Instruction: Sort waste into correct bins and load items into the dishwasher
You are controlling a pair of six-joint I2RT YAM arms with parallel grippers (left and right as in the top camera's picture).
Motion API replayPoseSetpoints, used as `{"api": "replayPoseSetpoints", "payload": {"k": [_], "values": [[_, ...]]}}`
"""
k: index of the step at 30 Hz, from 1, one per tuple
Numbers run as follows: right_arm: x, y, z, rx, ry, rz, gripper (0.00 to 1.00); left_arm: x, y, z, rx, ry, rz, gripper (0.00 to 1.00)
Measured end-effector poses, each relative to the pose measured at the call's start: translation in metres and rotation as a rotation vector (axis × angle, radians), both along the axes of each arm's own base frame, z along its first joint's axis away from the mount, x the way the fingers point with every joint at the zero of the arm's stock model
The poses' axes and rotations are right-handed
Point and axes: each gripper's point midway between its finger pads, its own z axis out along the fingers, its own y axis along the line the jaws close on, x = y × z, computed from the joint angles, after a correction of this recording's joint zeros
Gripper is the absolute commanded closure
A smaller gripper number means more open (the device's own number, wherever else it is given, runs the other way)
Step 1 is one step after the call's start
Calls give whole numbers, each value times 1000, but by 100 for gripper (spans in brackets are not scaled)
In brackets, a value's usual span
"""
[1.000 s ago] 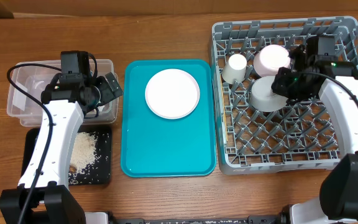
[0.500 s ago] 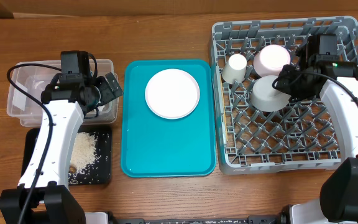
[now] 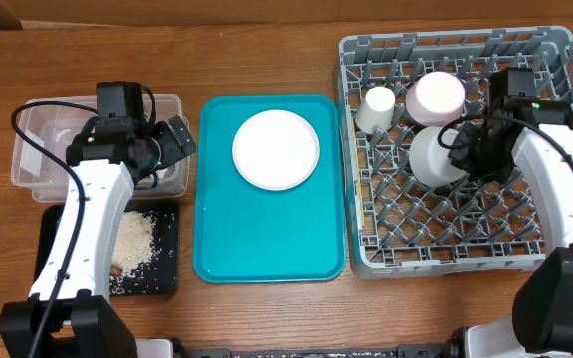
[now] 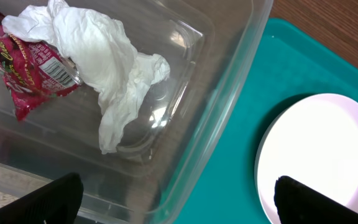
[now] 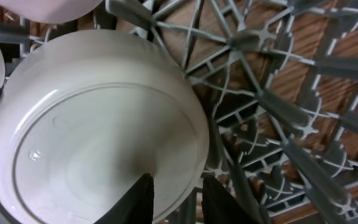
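A: Left gripper (image 4: 178, 182)?
B: Spread wide, over the right edge of the clear tub (image 4: 229, 118). Napkin (image 4: 104, 56) and red wrapper (image 4: 30, 68) lie inside, touching
A: Right gripper (image 5: 176, 180)?
B: Fingers straddle the rim of the white bowl (image 5: 104, 143), which sits bottom-up in the far half of the rack (image 3: 555, 45). Pinching or loose, can't tell
A: Other dishes?
B: Pink bowl (image 3: 436, 94) and cup (image 3: 376, 107) by the rack's far edge, cup nearer its far left corner. Plate (image 3: 276, 149) on the far half of the teal tray (image 3: 267, 239)
A: Scraps?
B: Rice (image 3: 132, 239) in the black tray (image 3: 167, 278), near the tabletop's front left corner
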Motion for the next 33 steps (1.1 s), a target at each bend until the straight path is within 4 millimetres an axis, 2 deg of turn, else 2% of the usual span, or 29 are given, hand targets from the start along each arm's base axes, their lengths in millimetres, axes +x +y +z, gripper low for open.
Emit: {"api": "replayPoseSetpoints", "payload": {"k": [6, 12, 26, 33], "values": [[15, 2, 3, 14, -62, -6, 67, 0, 0, 0, 0, 0, 0, 0], [32, 18, 9, 108, -141, 24, 67, 0, 0, 0, 0, 0, 0, 0], [37, 59, 24, 354, -200, 153, 67, 0, 0, 0, 0, 0, 0, 0], [38, 70, 29, 417, -218, 187, 66, 0, 0, 0, 0, 0, 0, 0]]}}
